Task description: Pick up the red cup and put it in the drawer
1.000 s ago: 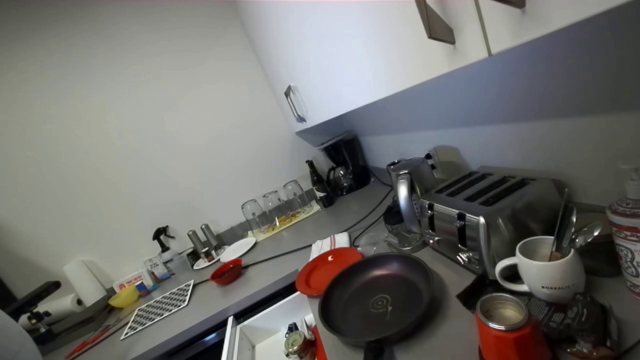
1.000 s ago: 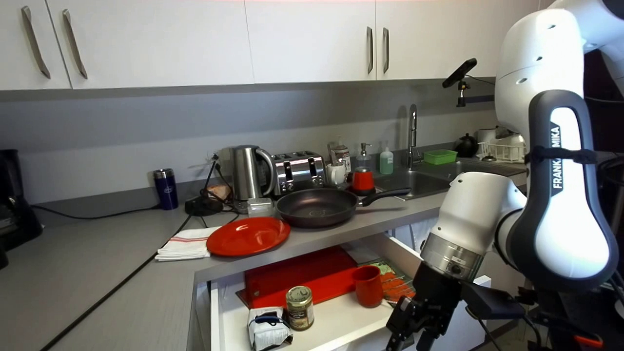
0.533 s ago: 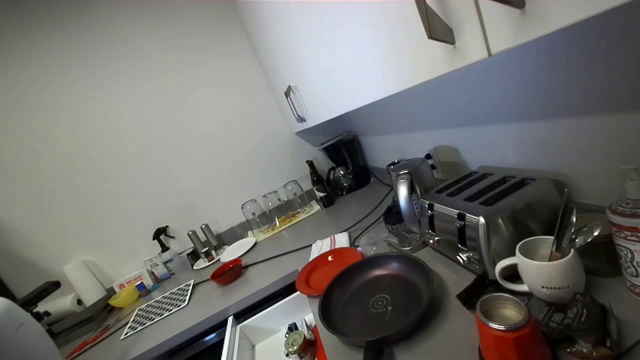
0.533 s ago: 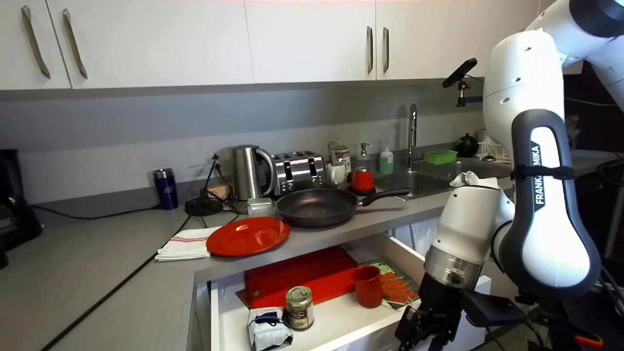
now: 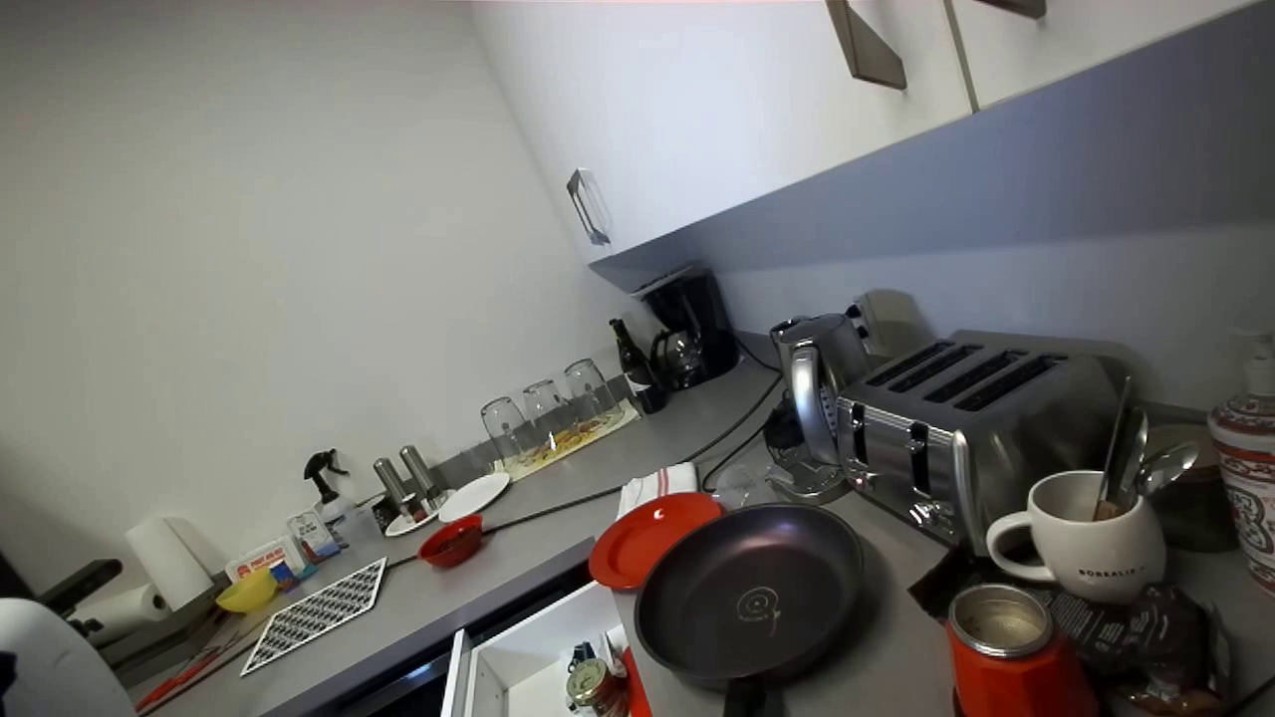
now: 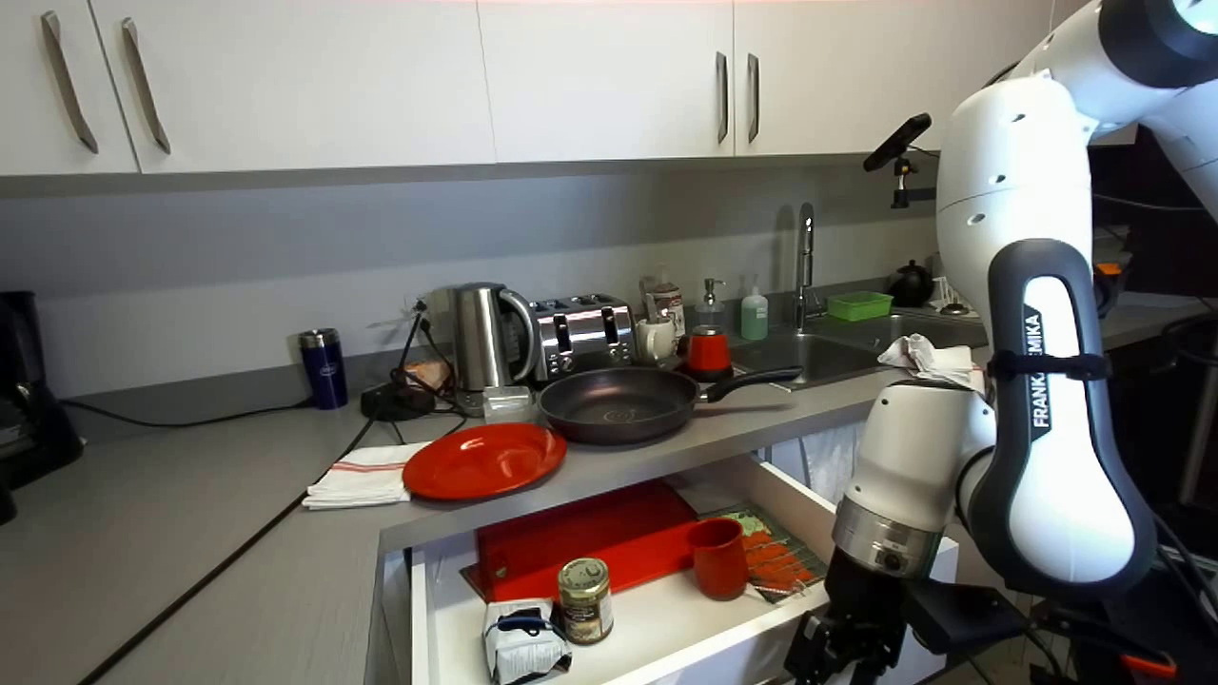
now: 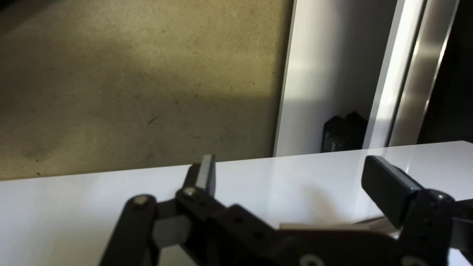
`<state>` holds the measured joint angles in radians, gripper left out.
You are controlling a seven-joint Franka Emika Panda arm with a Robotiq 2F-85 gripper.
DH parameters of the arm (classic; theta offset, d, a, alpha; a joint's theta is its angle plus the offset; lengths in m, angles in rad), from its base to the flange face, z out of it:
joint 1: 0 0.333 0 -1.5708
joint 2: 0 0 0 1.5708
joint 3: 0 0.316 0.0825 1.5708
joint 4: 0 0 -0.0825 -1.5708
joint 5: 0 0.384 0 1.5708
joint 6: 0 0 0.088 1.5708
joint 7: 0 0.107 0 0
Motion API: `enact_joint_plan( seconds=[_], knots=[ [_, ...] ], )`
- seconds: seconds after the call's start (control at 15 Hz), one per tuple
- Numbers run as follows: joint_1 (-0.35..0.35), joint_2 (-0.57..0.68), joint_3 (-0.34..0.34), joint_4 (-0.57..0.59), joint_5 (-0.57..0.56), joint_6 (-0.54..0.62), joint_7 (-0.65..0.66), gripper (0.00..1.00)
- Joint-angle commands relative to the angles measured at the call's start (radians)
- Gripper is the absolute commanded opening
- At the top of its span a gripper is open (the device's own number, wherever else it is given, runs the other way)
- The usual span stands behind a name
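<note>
Red cup (image 6: 719,563) in drawer (image 6: 666,611), mouth up, long axis vertical

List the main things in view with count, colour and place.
Drawer: 1, white inside, open under counter
Cup: 1, red, in drawer
Container: 1, gold-topped, in drawer
Packet: 1, mostly white, in drawer
Board: 1, red, in drawer
Plates: 3, one red, two white, on counter
Pan: 1, black, on counter
Kettle: 1, silver, on counter
Toaster: 1, silver, on counter
Mug: 1, white, on counter
Glasses: 3, clear, on mat
Arm: 1, white, beside drawer
End effector: 1, black, open, by drawer
</note>
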<state>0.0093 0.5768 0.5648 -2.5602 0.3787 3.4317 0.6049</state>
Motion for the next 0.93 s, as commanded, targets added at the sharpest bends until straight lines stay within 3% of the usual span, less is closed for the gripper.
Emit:
enact_joint_plan(
  seconds=[0.0,0.2,0.53,0.87],
  knots=[
    [0.09,-0.073,-0.083,-0.011,0.006,-0.074,-0.004,1.0],
    [0.191,-0.124,-0.181,-0.02,0.024,-0.113,-0.026,1.0],
    [0.419,-0.163,-0.398,-0.019,0.058,-0.126,-0.057,1.0],
    [0.556,-0.146,-0.514,-0.002,0.084,-0.122,-0.066,1.0]
  ],
)
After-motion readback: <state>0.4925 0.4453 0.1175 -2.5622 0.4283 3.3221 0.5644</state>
